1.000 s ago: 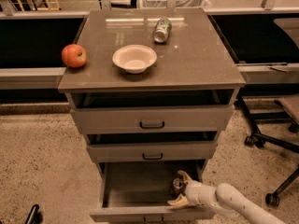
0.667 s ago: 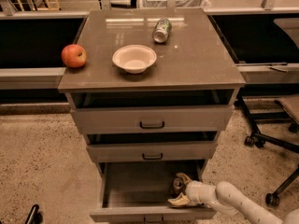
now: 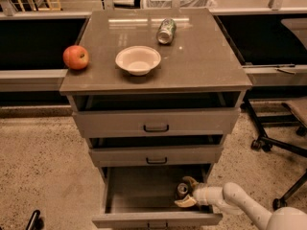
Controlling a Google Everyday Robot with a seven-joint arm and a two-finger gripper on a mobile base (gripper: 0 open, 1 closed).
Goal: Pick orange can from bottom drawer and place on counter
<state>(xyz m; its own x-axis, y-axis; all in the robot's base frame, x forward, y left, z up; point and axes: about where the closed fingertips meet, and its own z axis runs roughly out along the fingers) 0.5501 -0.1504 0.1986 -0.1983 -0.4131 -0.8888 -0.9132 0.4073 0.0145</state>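
The bottom drawer [image 3: 139, 195] is pulled out. The orange can [image 3: 182, 190] stands upright at its right side, and I see mostly its silver top. My gripper [image 3: 186, 191] reaches into the drawer from the right, at the can's level. It is open, with one finger behind the can and one in front of it. The counter [image 3: 201, 61] is the cabinet's glossy grey-brown top, high above the gripper.
On the counter are a red apple [image 3: 76, 57] at the left edge, a white bowl [image 3: 138, 59] in the middle and a green-and-white can [image 3: 166, 30] lying on its side at the back. The two upper drawers [image 3: 156, 122] stand slightly open. An office chair base [image 3: 280, 140] stands to the right.
The gripper has shifted slightly down, further around the can. Nothing else has moved.
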